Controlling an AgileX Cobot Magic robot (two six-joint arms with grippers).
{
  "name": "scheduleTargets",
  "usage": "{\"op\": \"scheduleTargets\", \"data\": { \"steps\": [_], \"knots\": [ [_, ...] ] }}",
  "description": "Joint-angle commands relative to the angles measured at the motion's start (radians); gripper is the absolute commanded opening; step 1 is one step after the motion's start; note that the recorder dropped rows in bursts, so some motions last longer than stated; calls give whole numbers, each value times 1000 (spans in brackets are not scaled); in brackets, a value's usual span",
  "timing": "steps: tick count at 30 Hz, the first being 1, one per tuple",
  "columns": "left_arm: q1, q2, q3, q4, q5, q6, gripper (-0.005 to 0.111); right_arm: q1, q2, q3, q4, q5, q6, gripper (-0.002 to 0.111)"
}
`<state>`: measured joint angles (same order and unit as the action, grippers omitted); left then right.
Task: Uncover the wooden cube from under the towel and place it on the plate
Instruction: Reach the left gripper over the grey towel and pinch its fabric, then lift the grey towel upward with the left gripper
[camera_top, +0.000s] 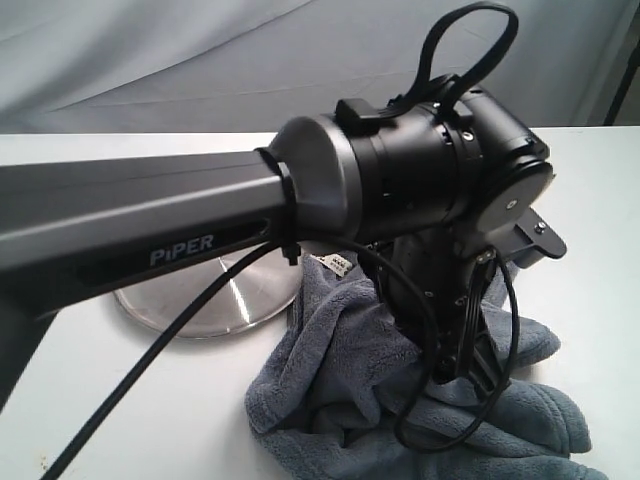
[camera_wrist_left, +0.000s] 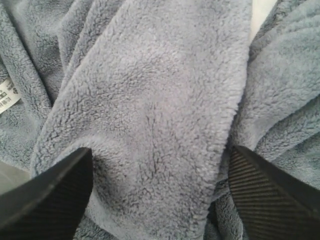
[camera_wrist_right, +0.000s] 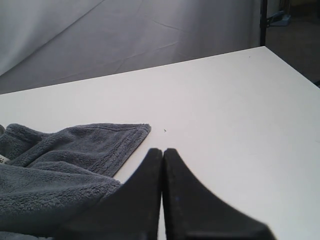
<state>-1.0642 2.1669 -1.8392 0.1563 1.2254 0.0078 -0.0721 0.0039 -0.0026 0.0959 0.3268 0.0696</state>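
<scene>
On the white table (camera_top: 600, 250), in the exterior view, my left arm (camera_top: 150, 210) crosses the whole picture and bends down into the towel (camera_top: 340, 390), which lies in a crumpled grey-blue heap. My wrist goes into the folds, so this view does not show the fingers. Behind the arm stands the plate (camera_top: 230, 300), round and shiny. The arm covers part of it, and the part I can see carries nothing. The towel's edge, with a small white label (camera_top: 335, 264), comes up close to the plate's rim; I cannot tell if they touch. A black cable (camera_top: 130, 380) hangs from the arm across the table.

In the left wrist view, my left gripper (camera_wrist_left: 161, 150) is spread wide. One thick fold of the towel (camera_wrist_left: 160, 90) stands between the two black fingers (camera_wrist_left: 50, 195), and they are not pressed on it. The label (camera_wrist_left: 7, 97) shows at the side.

In the right wrist view, my right gripper (camera_wrist_right: 162, 152) has its fingers pressed together with nothing between them. It is over the bare table (camera_wrist_right: 225, 115), beside a flat corner of the towel (camera_wrist_right: 100, 142).

The wooden cube does not show in any view.
</scene>
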Motion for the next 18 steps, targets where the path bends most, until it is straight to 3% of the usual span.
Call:
{"op": "scheduleTargets", "data": {
  "steps": [1,6,17,18],
  "knots": [
    [-5,21,-5,0,-4,5,72,-8,-4,3,2,0,-5,0],
    [-5,23,-5,4,-4,1,68,-8,-4,3,2,0,-5,0],
    [-5,23,-5,18,-4,1,1,-8,-4,3,2,0,-5,0],
    [-5,23,-5,20,-4,18,0,-8,-4,3,2,0,-5,0]
  ]
}}
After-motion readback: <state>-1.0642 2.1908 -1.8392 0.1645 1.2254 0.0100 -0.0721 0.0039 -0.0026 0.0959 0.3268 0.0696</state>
